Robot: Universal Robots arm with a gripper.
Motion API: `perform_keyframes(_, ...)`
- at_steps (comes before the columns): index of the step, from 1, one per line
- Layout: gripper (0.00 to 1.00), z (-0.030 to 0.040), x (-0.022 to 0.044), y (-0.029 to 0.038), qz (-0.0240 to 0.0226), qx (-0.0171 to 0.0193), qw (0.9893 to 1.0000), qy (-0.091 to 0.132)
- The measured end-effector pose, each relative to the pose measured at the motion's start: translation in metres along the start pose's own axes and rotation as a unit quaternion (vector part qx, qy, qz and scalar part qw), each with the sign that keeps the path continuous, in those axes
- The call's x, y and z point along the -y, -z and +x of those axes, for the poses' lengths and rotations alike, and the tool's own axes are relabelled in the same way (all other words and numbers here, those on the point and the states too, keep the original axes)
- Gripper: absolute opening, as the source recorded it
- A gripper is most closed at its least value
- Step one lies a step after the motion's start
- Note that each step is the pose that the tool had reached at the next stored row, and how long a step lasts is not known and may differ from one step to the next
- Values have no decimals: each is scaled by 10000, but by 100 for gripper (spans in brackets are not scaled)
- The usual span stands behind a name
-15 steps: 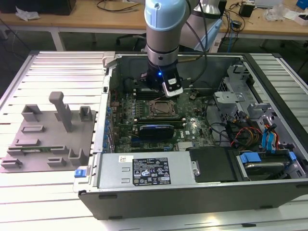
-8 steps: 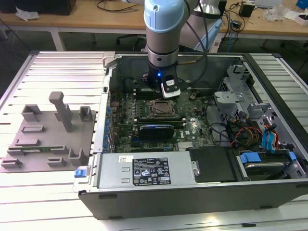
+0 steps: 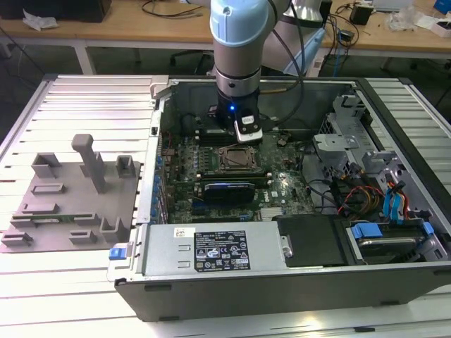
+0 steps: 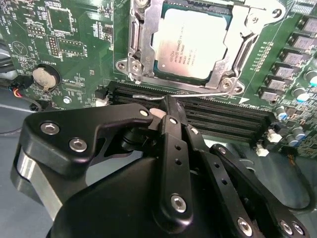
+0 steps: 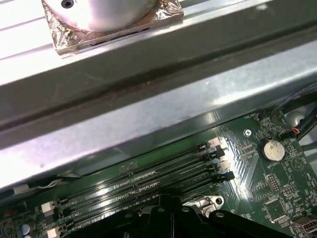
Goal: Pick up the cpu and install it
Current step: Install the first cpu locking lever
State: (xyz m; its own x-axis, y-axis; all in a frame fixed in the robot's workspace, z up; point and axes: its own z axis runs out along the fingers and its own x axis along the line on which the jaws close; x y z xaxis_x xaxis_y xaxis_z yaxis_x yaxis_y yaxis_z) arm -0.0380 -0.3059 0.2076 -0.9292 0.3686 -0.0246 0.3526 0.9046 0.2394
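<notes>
Black gripper (image 4: pixel 168 106) parts fill the lower half of the second wrist view, with the jaws pressed together and holding nothing. Just past their tips lie long dark memory slots (image 4: pixel 208 111). Beyond those, at the top middle, the cpu (image 4: pixel 195 44) sits flat inside its metal socket frame (image 4: pixel 136 47) on the green motherboard (image 4: pixel 69 49). The open computer case (image 3: pixel 211 292) rests on the tabletop (image 3: pixel 70 282).
</notes>
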Motion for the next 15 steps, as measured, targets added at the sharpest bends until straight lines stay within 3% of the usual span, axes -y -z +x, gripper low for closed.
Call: perform_keyframes(15,11,-52,2,-113,43,134,9988,-461)
